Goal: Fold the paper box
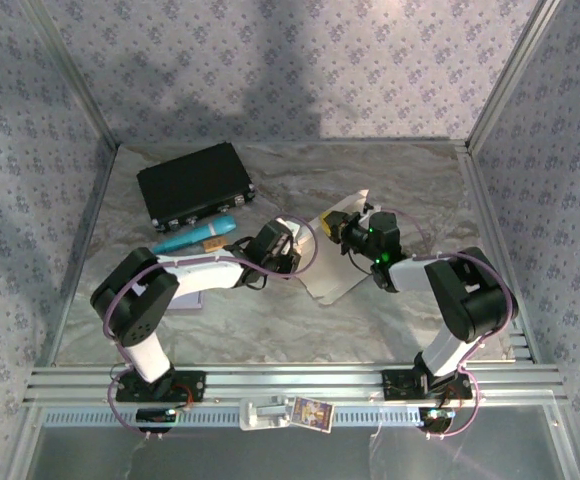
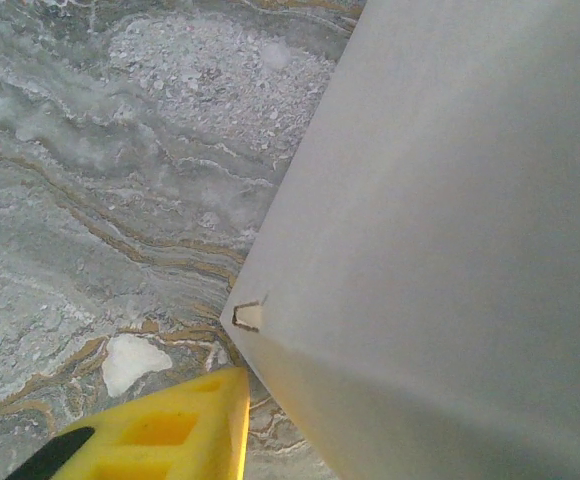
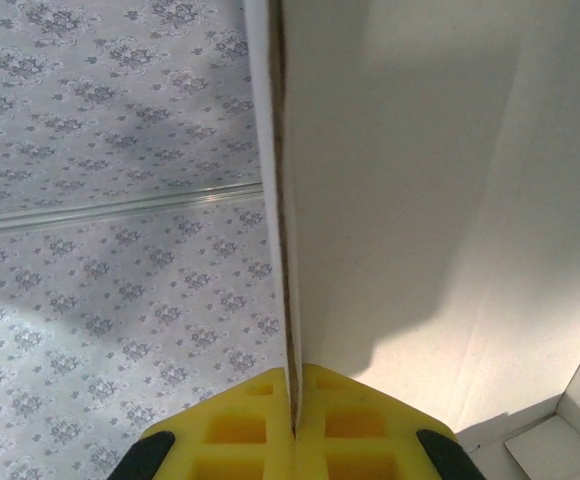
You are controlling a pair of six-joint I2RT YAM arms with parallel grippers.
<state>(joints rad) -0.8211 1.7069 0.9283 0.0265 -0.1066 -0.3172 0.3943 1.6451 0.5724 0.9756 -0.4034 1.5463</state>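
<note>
Overhead, the paper box (image 1: 328, 275) lay near the middle of the marbled surface (image 1: 270, 330), a white card blank with one panel raised between the two arms. The left arm reached low across from its base, elbow folded, its left pincer (image 1: 288, 250) at the box's near-left edge. The right arm bent sharply over, its right pincer (image 1: 342, 228) on the raised panel. A black case (image 1: 195, 185) and a teal tool (image 1: 195, 237) sat behind the left arm, apart from the box.

From the left wrist, the box panel (image 2: 450, 250) slanted up off the surface, a small cut notch (image 2: 247, 316) at its corner. One yellow finger (image 2: 170, 435) hovered just beside that corner; this pincer was partly open.

From the right wrist, the yellow fingers (image 3: 235, 430) were pressed together on the panel's thin brown-cored edge (image 3: 282, 200), clamped on it, with the patterned wall (image 3: 100, 200) beyond.

The card looked light and thin, stiff across a panel yet ready to hinge at its creases. It would likely slide on the smooth surface and dent under a hard pinch. An edge grip close to a crease, with the other arm bracing the base, seemed the safest hold.
</note>
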